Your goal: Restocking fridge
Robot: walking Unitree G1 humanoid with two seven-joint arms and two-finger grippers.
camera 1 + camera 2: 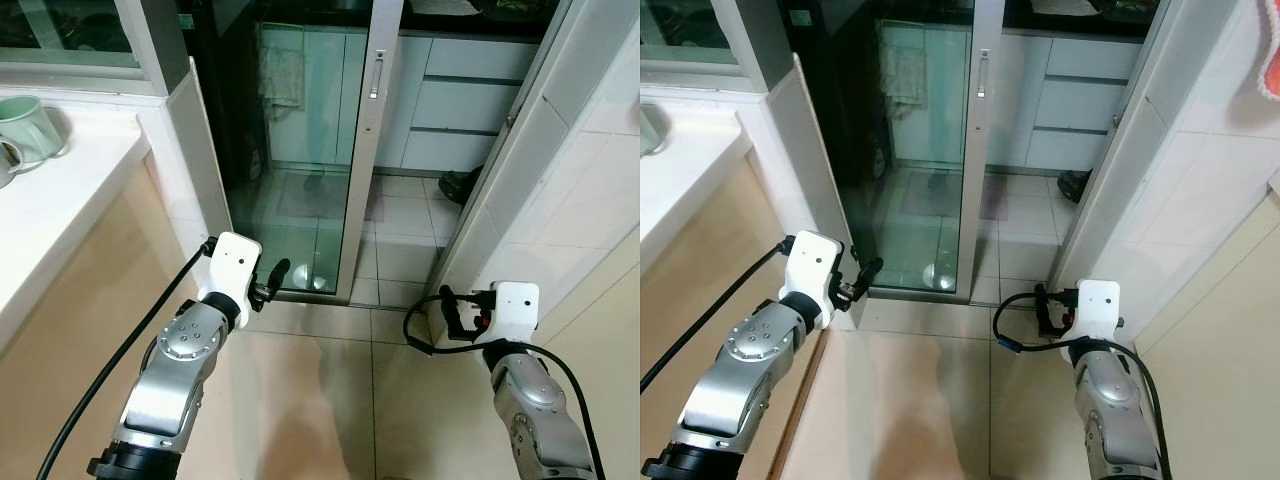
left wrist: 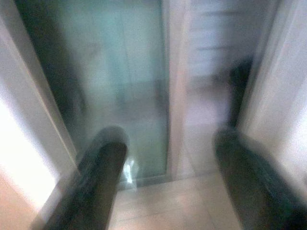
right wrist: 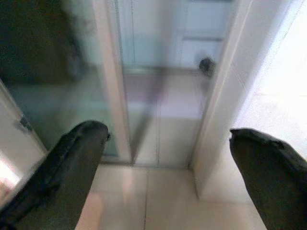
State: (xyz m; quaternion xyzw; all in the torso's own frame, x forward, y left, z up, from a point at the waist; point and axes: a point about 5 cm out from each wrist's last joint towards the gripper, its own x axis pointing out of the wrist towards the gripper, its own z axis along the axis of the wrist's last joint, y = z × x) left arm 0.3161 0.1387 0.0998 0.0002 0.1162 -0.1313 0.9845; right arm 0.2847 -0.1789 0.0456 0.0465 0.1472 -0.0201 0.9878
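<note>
2 empty black-fingered grippers, left [image 2: 165,182] and right [image 3: 168,172], jaws spread, face a rigid, fragile sliding glass door [image 1: 305,150], best gripped at its slim metal handle [image 1: 377,75].

Left wrist view smeared throughout. Green mug [image 1: 32,124] on counter [image 1: 60,210] cut by frame edge. Dark object [image 1: 462,184] on floor right of glass door [image 1: 300,160] half hidden, unidentifiable.

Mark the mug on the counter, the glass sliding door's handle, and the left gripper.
mug [image 1: 32,127], left eye view, on its pale green side wall.
handle [image 1: 376,76], left eye view, on the middle of the vertical pull on the door's frame.
left gripper [image 2: 168,177], left wrist view, midway between its two black fingertips.
</note>
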